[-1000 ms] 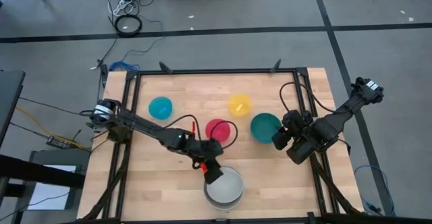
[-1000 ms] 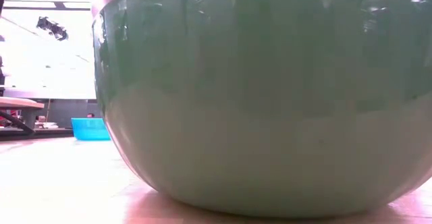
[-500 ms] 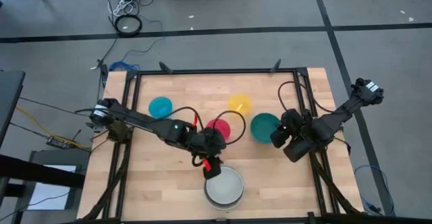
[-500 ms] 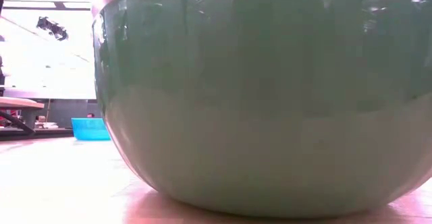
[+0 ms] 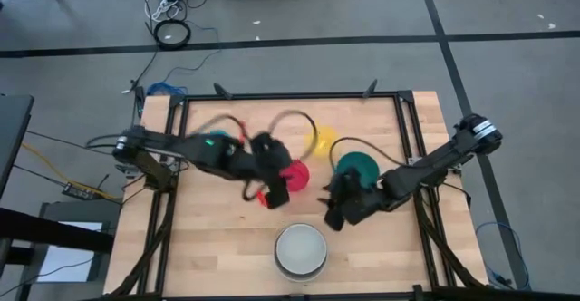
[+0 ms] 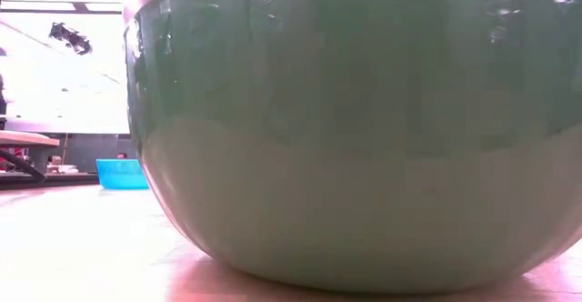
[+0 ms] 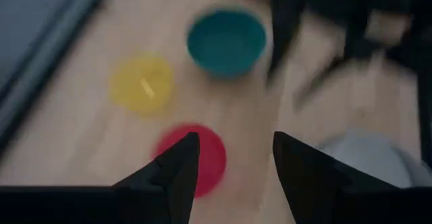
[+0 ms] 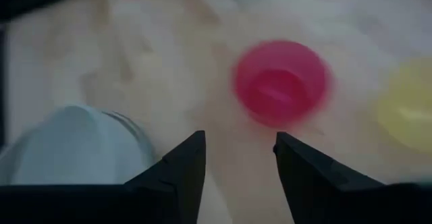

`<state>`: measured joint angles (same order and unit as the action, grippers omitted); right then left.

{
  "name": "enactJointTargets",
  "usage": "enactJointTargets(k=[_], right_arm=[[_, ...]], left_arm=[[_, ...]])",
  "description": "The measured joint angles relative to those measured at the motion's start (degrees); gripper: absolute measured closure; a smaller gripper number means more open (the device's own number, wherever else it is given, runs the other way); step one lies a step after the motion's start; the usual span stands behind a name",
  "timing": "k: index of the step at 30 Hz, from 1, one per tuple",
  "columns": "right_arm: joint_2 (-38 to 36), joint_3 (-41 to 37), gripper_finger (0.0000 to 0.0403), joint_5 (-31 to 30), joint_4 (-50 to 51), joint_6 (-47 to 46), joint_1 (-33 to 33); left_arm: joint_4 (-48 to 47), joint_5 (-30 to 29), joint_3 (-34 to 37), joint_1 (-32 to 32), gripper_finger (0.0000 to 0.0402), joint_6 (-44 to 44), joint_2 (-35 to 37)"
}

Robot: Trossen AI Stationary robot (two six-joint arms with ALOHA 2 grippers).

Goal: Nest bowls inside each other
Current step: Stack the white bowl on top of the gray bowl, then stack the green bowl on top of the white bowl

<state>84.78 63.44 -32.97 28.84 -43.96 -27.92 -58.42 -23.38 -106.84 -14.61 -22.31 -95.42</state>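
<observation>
Between both open tools, red-pink bowl.

arms: dark, jointed | left arm: looping black cable, red part | fingers: dark, tapered

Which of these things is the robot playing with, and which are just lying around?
For the job:
- stacked big bowls, grey one showing on top
- dark teal bowl
- red-pink bowl
- yellow bowl
- cyan-blue bowl
- left tool and right tool, both open and empty

Just lying about:
- cables on the floor
- black coiled loop on the floor
</observation>
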Motion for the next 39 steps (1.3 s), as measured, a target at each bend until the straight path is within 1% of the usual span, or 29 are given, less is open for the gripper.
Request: enactJointTargets(k=[3,5,7,10,14,18,22,24,28,31,33,34,36,37,39], right_arm=[[3.19,-0.01,0.0243,5.66,-7.13,4.90,1.44],[5.24,-0.02,0.0246,9.97,-10.12,5.79,2.15],[7.36,0.00,0.0249,12.75,-12.75,5.95,2.34],[10.04,-0.02,0.0250,13.94,-15.27,5.83,2.12],[12.41,0.00,0.0250,14.67,-17.44,3.65,1.23],[15.11,-0.02,0.0252,13.42,-16.91,1.54,0.26],[16.19,-0.02,0.0254,10.93,-17.02,-0.65,-0.34],[15.90,-0.02,0.0255,7.79,-17.00,-1.30,-1.13],[12.95,-0.02,0.0257,-1.30,-15.95,-1.38,-3.61],[9.63,-0.02,0.0260,-7.57,-9.69,-2.76,-5.13],[6.58,-0.02,0.0264,-10.73,-1.51,-7.64,-5.49],[4.81,0.00,0.0267,-11.20,3.70,-11.33,-5.37],[1.44,0.00,0.0271,-9.60,15.18,-19.92,-4.17],[-0.01,0.00,0.0272,-7.27,20.92,-24.31,-3.04],[-2.03,0.00,0.0272,-0.90,30.71,-30.19,-0.47]], left_arm=[[-0.11,-2.37,-2.63,-0.07,0.0204,2.39,4.35],[1.18,-3.10,-4.06,0.00,0.0204,3.22,7.48],[2.68,-3.76,-4.69,0.01,0.0204,4.11,10.72],[4.44,-3.91,-4.76,-0.15,0.0204,4.25,14.41],[4.73,-3.43,-4.66,-0.46,0.0204,4.18,17.32],[4.84,-3.46,-4.66,-0.48,0.0204,3.74,19.23],[4.27,-2.63,-4.59,-0.70,0.0204,2.54,19.25],[3.93,-1.76,-4.57,-1.28,0.0204,2.19,19.24],[1.75,-1.55,-3.45,-3.17,0.0204,0.55,18.71],[-1.05,-1.54,0.50,-5.64,0.0204,-2.73,18.52],[-2.37,-2.01,4.16,-7.36,0.0204,-5.54,18.58],[-3.62,-2.89,6.27,-8.37,0.0204,-7.30,18.60],[-6.39,-4.94,10.75,-10.68,0.0204,-11.63,18.56],[-7.38,-6.32,13.32,-11.81,0.0204,-14.04,18.54],[-7.04,-8.60,19.27,-13.83,0.0204,-18.45,18.56]])
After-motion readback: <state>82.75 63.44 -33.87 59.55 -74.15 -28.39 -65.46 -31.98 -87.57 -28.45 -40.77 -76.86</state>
